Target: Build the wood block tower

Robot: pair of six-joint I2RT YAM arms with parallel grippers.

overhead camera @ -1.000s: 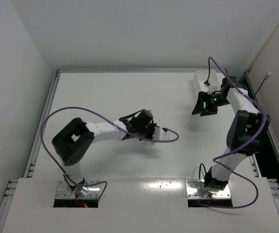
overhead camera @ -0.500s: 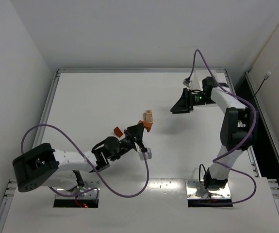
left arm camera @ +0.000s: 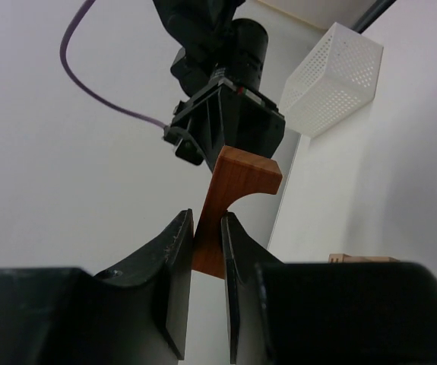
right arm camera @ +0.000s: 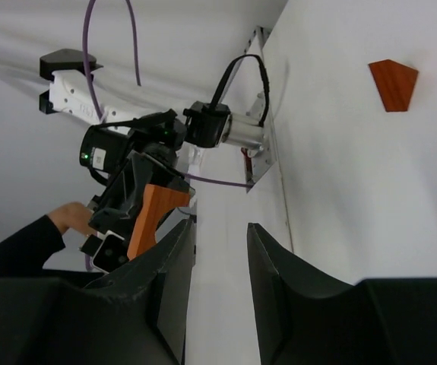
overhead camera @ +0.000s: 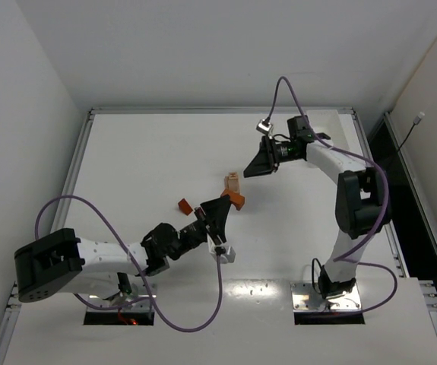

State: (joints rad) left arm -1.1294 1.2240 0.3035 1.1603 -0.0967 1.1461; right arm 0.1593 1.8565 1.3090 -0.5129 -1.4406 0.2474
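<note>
- Grip: left gripper (left arm camera: 207, 232), lower centre of the top view, jaws pinched narrow on the foot of the arch block (left arm camera: 237, 179), reddish-brown.
- Loose piece: wedge (overhead camera: 183, 205), reddish-brown, flat on the table just left of that gripper.
- Stack: wood block tower (overhead camera: 233, 181), pale tan, centre of the top view, just above the arch block; touching or apart, cannot tell. To place well, level the arch, centre it over the stack, lower slowly, and release only once seated.
- Partner: right gripper (overhead camera: 258, 163), up and right of the stack, jaws parted with nothing between; best held off the stack.
- Background: white bin (left arm camera: 332, 76), upper right of the left wrist view.
</note>
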